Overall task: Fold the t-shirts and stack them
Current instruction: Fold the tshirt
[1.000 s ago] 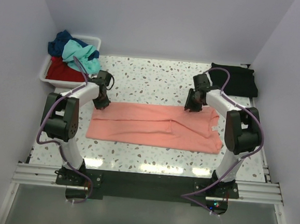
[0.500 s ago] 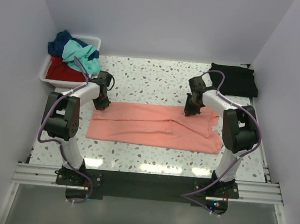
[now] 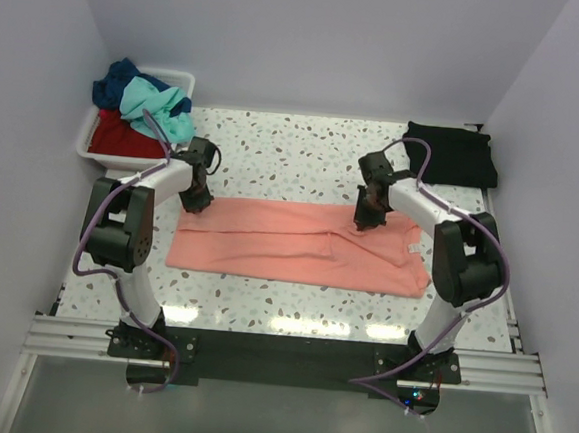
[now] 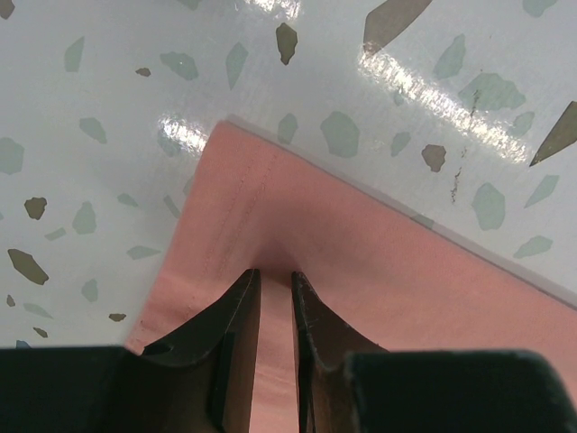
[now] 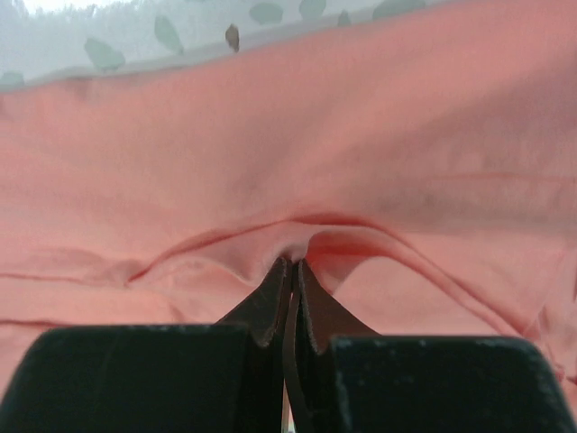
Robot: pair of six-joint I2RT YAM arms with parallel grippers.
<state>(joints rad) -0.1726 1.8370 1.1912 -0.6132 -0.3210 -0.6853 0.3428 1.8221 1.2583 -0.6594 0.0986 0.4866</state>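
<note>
A salmon-pink t-shirt [image 3: 297,245] lies folded lengthwise across the near middle of the table. At its far left corner my left gripper [image 3: 198,205] is down on the cloth. In the left wrist view its fingers [image 4: 236,311] stand narrow, with the pink cloth [image 4: 361,253] lying flat beneath them. My right gripper [image 3: 366,223] sits on the shirt, in from its far edge, right of centre. In the right wrist view that gripper [image 5: 290,263] is shut on a small raised fold of the pink shirt [image 5: 270,162]. A folded black t-shirt [image 3: 455,154] lies at the back right.
A white bin [image 3: 87,140] stands at the back left with a teal shirt [image 3: 163,106], a navy one [image 3: 114,82] and a red one [image 3: 120,138] heaped in it. Walls close in the table on three sides.
My right gripper has shifted a little in from the shirt's far edge and closed on a fold of the cloth. The left arm has not moved.
</note>
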